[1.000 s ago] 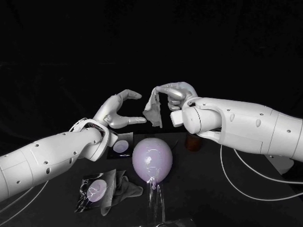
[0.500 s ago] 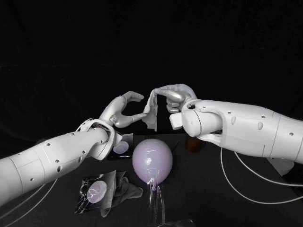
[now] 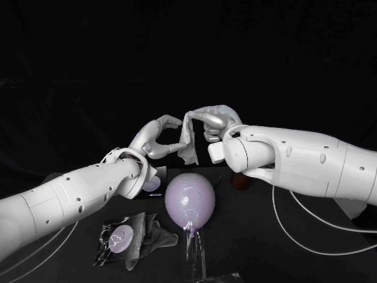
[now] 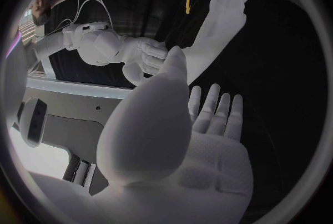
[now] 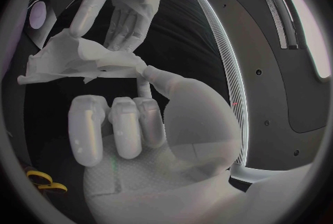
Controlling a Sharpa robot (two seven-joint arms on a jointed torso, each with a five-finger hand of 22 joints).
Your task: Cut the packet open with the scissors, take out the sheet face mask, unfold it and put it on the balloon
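Observation:
The white sheet mask hangs crumpled in the air above the pale violet balloon. My right hand holds its top, pinched between thumb and fingers. My left hand is right beside it with thumb and fingers apart, and its fingertips touch the mask's edge. In the left wrist view the mask runs past my left thumb toward the right hand. The dark opened packet lies on the table at the front left. Yellow scissor handles show in the right wrist view.
The balloon stands on a clear stand at the table's middle. A grey crumpled piece lies against the packet. A small dark piece with a pale round mark lies behind my left wrist. A brown holder stands right of the balloon.
My left hand has moved right and down until its fingertips reach the mask's edge. The right hand has shifted slightly left, still holding the mask.

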